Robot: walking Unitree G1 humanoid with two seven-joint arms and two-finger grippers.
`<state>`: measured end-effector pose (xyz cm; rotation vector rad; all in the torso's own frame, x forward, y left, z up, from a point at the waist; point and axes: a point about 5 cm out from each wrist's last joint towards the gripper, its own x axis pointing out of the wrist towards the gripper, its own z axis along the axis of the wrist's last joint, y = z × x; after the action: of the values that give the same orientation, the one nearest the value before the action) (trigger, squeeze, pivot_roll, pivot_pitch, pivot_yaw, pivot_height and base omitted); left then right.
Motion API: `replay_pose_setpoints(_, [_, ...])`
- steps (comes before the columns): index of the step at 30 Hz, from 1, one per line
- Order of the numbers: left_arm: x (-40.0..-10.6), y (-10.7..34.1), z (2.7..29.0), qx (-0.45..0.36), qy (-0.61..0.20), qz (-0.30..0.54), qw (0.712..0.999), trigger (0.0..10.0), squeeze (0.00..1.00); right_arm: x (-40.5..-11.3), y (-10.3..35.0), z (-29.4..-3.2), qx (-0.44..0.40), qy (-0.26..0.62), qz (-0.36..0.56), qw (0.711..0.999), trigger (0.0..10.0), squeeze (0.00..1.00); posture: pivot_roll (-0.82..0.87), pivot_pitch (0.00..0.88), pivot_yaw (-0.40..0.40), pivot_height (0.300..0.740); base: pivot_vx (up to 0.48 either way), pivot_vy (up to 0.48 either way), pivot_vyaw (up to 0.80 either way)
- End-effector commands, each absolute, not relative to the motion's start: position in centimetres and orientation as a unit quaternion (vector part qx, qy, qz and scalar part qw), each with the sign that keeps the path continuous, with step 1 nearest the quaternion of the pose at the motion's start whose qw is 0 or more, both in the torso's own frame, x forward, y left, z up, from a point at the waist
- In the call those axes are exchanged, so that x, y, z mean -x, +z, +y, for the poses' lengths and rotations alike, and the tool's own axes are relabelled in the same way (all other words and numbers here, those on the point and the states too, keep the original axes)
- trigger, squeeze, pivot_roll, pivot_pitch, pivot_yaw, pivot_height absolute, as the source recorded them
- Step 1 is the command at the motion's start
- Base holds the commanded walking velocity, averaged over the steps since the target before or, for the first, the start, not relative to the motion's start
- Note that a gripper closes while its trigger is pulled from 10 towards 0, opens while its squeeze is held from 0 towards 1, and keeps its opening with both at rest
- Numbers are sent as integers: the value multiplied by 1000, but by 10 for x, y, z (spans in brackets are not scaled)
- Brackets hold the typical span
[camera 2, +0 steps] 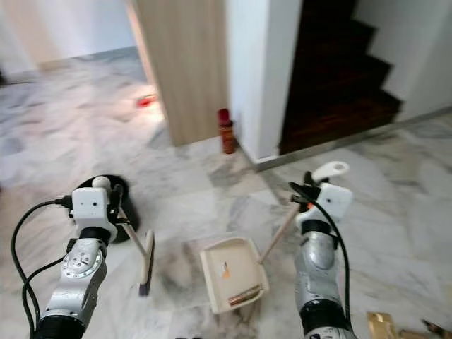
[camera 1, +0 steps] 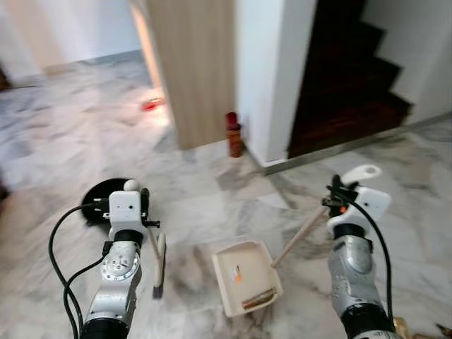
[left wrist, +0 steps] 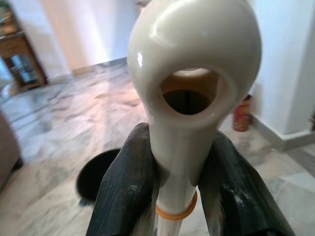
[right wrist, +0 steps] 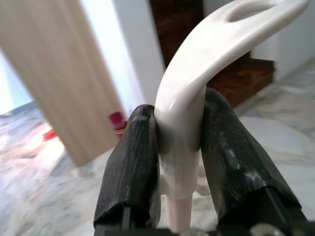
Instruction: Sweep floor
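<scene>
Glossy cream broom handle (left wrist: 189, 88), ribbed black fingers (left wrist: 125, 191)

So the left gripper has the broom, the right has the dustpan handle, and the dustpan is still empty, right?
Not quite. The dustpan already holds debris, seen in the left eye view. The rest stands: the left gripper clamps the broom, the right gripper the dustpan handle.

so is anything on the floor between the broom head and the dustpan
Nothing visible. Bare marble floor separates the dark-bristled broom head, held by the left gripper, from the cream plastic dustpan, held by the right gripper. Debris already lies inside the pan.
</scene>
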<state>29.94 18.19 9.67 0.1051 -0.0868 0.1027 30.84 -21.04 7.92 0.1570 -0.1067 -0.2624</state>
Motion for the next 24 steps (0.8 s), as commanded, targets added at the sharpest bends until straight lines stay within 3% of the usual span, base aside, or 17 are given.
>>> replay_pose_setpoints(1, [-301, 108, 184, -62, 54, -67, 994, 10000, 0, -316, 93, -203, -81, -116, -82, 987, 10000, 0, 85, 17, 31, 740, 0, 0, 769])
replay_pose_setpoints(5, [-301, 108, 185, -62, 55, -66, 994, 10000, 0, -316, 93, -202, -83, -114, -82, 987, 10000, 0, 84, 17, 31, 740, 0, 0, 625])
replay_pose_setpoints(19, [-299, 106, 183, -62, 52, -64, 995, 10000, 0, -317, 93, -200, -83, -106, -80, 988, 10000, 0, 85, 1, 33, 740, 0, 0, 0])
replay_pose_setpoints(24, [-298, 105, 183, -61, 51, -62, 995, 10000, 0, -317, 93, -200, -83, -103, -81, 988, 10000, 0, 85, 0, 33, 740, 0, 0, 800])
